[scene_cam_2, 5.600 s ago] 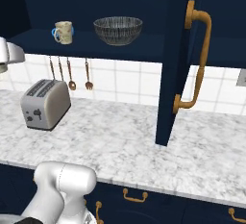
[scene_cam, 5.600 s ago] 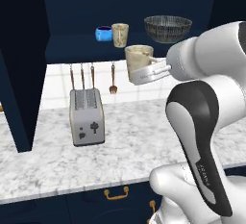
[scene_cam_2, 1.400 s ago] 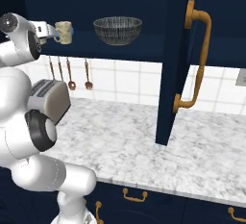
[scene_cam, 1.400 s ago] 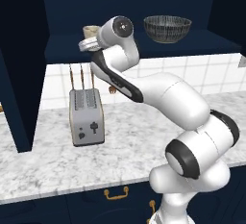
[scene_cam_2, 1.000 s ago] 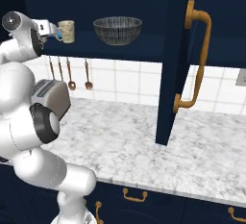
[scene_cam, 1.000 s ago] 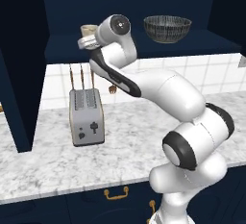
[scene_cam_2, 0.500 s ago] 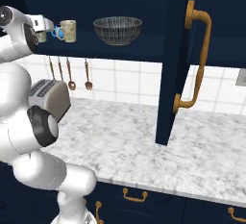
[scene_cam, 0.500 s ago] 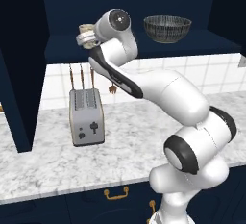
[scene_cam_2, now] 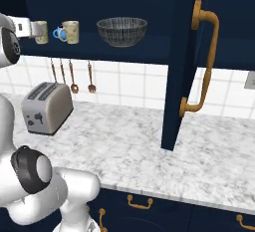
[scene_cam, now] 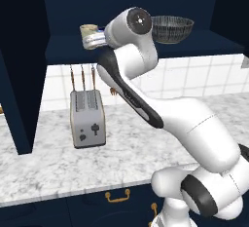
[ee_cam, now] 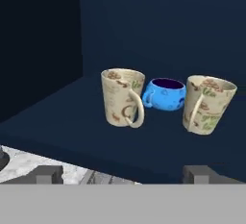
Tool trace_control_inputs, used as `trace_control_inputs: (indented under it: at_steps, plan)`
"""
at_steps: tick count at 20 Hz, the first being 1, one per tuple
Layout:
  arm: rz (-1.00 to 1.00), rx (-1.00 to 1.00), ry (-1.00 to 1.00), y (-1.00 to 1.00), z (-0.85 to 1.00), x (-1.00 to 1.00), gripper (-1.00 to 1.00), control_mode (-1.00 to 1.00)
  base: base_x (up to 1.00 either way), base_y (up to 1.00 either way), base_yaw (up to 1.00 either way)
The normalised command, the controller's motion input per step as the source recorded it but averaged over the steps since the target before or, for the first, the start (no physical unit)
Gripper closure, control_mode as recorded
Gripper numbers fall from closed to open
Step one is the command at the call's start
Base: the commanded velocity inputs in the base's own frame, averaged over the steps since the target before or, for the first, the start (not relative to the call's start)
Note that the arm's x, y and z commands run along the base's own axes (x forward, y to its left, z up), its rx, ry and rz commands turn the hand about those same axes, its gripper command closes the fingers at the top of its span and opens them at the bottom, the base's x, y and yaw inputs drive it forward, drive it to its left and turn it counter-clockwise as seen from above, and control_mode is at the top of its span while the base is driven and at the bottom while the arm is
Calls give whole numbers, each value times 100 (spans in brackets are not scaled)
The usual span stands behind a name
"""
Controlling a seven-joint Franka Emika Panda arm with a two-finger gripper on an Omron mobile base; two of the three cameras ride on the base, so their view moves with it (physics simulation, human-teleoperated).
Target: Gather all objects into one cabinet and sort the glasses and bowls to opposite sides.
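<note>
On the cabinet shelf, left to right: a beige mug, a small blue bowl behind, a second beige mug. My end effector stands open, empty, just before them. The large patterned bowl sits farther right; a toaster rests on the tabletop below.

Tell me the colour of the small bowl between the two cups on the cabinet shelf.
Glossy bright blue; the small bowl shows best in the hand view.

The arm reaches up and leftward, its gripper level, jaws spread wide and holding nothing.
</note>
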Motion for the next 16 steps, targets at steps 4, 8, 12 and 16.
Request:
trace_control_inputs:
  at_steps: [4, 8, 12, 16]
  plan:
    - [0, 0, -6, -75, -93, -100, -100, -100, 0, 0, 0]
    - [0, 0, -10, -84, -100, -100, -100, -100, 0, 0, 0]
    - [0, 0, -14, -82, -97, -100, -100, -100, 0, 0, 0]
    - [0, 0, -7, -55, -77, -100, -100, -100, 0, 0, 0]
